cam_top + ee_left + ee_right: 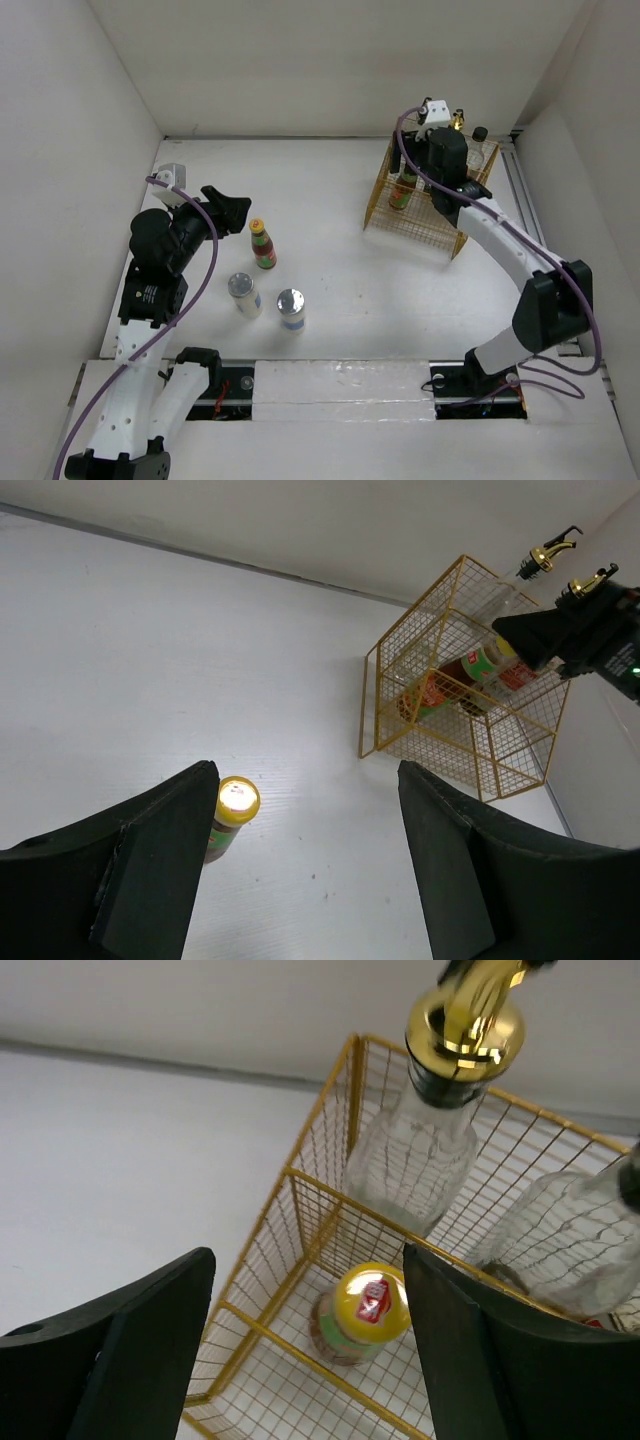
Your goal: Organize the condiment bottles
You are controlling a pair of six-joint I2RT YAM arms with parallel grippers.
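The right gripper [308,1255] hung over the yellow wire basket [380,200], at two o'clock on the table. Its jaws were wide and gripped nothing, directly above a red-sauce bottle [365,1310] standing at the basket's nine o'clock side. The exit looked best made straight up with the jaws wide, clearing the cap and the gold-spouted cruet [440,1130] at twelve o'clock. A sideways pull risked snagging the wire. The left gripper [228,210] waited partly open and empty at ten o'clock of a second sauce bottle [263,245]. Two silver-lidded jars [243,293] stood at seven and five o'clock of that bottle.
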